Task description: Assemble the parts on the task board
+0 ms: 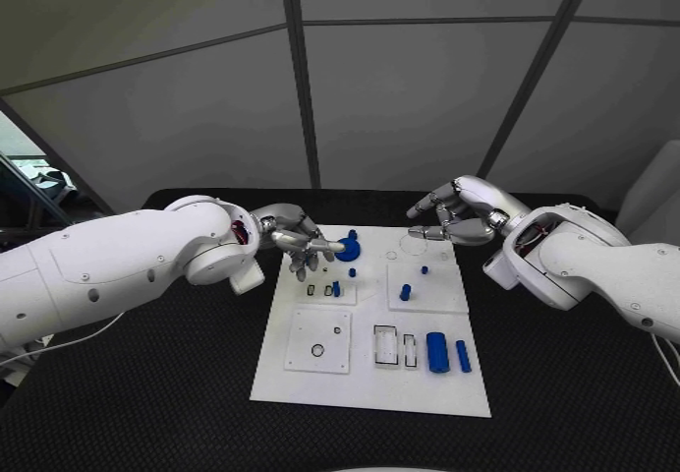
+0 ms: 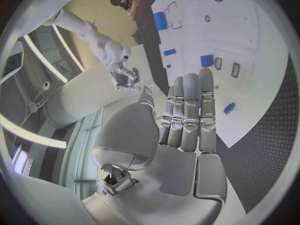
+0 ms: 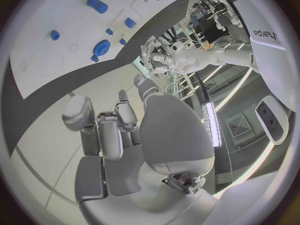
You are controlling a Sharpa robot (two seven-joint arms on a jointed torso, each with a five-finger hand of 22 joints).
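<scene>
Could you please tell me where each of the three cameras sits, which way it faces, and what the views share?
Head view: on the robot's head, looking down at the task board; both arms and hands show.
Left wrist view: behind the left hand, facing the board.
Right wrist view: behind the right hand, facing the board's far end.
Shared: all three show the board; the blue gear also shows in the right wrist view.

A robotics lab or test cell is indicated. A bench (image 1: 141, 393) covered in black textured matting is enclosed at the back by grey partition panels (image 1: 411, 98) joined with dark strips, as in a purpose-built booth. A white task board (image 1: 371, 379) with cut-out slots and small blue parts (image 1: 436, 352) is laid out in the middle of it, as a standard test fixture. Long ceiling strip lights (image 3: 209, 120) and metal racking (image 3: 206, 5) are seen in the right wrist view.
</scene>
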